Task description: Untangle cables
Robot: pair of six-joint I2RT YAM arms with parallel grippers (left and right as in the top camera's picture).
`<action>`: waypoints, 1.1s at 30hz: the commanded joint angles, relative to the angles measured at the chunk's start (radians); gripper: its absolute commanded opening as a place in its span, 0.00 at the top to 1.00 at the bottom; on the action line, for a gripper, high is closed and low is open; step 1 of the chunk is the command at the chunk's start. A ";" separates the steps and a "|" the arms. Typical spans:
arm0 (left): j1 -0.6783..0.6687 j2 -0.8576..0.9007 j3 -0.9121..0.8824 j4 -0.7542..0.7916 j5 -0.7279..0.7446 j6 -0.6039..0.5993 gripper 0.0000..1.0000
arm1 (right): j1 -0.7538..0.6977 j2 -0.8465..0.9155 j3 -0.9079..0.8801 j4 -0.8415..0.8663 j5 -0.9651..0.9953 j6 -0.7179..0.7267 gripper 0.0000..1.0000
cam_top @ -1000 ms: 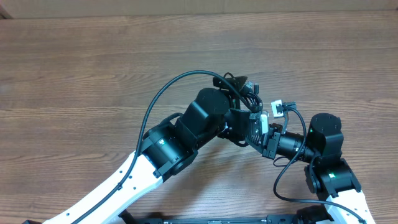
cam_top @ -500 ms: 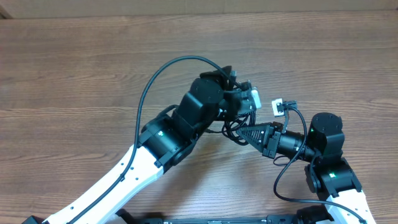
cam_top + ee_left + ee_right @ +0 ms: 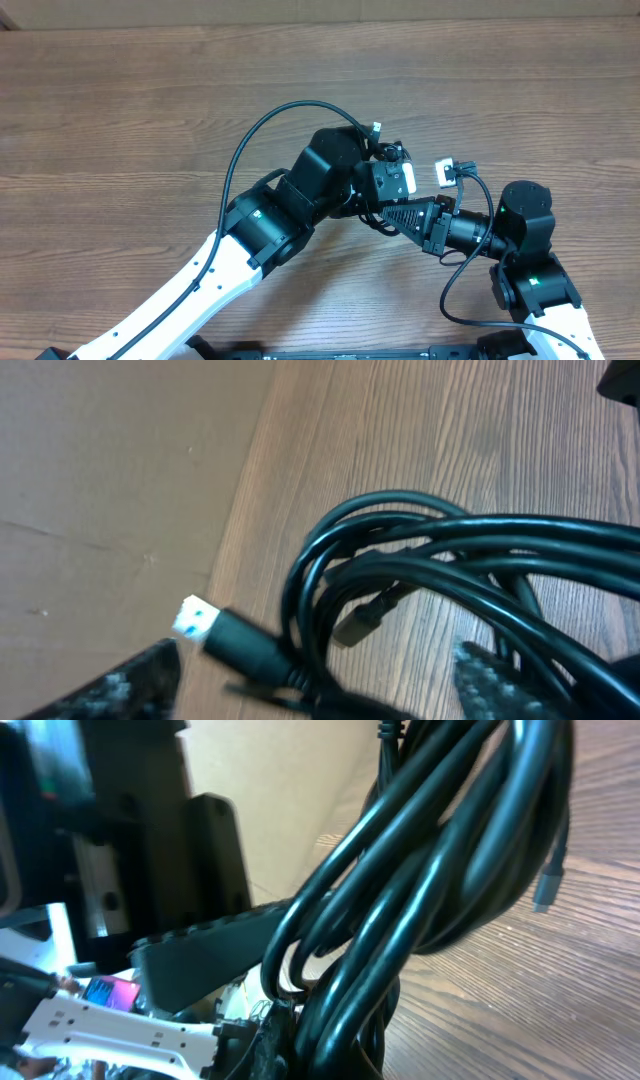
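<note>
Right gripper [image 3: 285, 1040], at the bottom of its wrist view, is clenched on the cables [image 3: 430, 850], which rise from it as a bundle of glossy, round black strands looping toward the upper right. How many separate cords make up the bundle cannot be told. One small grey plug [image 3: 545, 890] hangs at the right edge of that view.

Left gripper [image 3: 310, 685] stands wide, its two speckled, weave-textured fingers [image 3: 130, 680] in the lower corners of its view, with the tangle lying between them; contact cannot be told. Two plug tips show there: a thick black plug with a white-and-blue end [image 3: 192, 618] at lower left, and a small silvery plug [image 3: 355, 625] inside the loops.

From overhead, the two arms meet at centre frame, where the tangle is bunched between them above the wood-grain table [image 3: 120, 100], its brown planks matte and streaked.
</note>
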 commanded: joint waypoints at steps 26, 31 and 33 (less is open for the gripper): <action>0.208 0.008 0.011 -0.198 -0.316 -0.945 0.96 | 0.003 -0.010 0.035 0.036 -0.068 -0.020 0.96; 0.208 0.001 0.011 -0.198 -0.079 -0.940 0.96 | 0.003 -0.010 0.035 -0.022 0.021 -0.017 0.96; 0.208 -0.003 0.011 -0.198 0.005 -0.926 0.96 | 0.003 -0.010 0.035 -0.031 0.041 -0.016 0.96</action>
